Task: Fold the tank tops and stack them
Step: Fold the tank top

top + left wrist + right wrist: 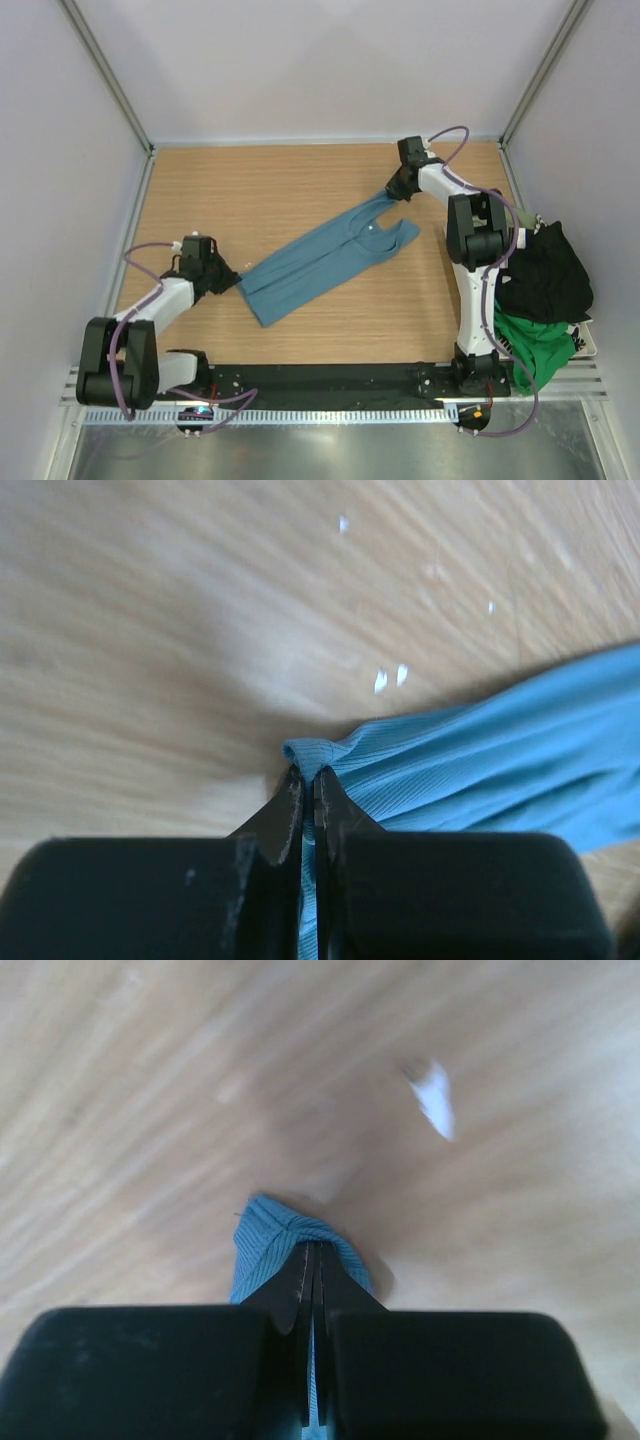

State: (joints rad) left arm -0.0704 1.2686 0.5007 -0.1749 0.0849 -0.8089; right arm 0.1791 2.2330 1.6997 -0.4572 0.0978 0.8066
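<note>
A: Looking at the left jaws, how far apart are they?

B: Pressed together, pinching a bunched hem corner of the teal tank top (320, 260) low over the wooden surface (280, 190).

A: And the right jaws?

B: Closed as well, clamped on a small fold of the same teal cloth at its strap end.

A: How does the top lie?

B: Drawn out diagonally between the two arms. It is ribbed and creased lengthwise, with the neckline toward the right arm. A black tank top (545, 270) and a green tank top (535, 345) sit heaped at the surface's right edge, apart from it.
</note>
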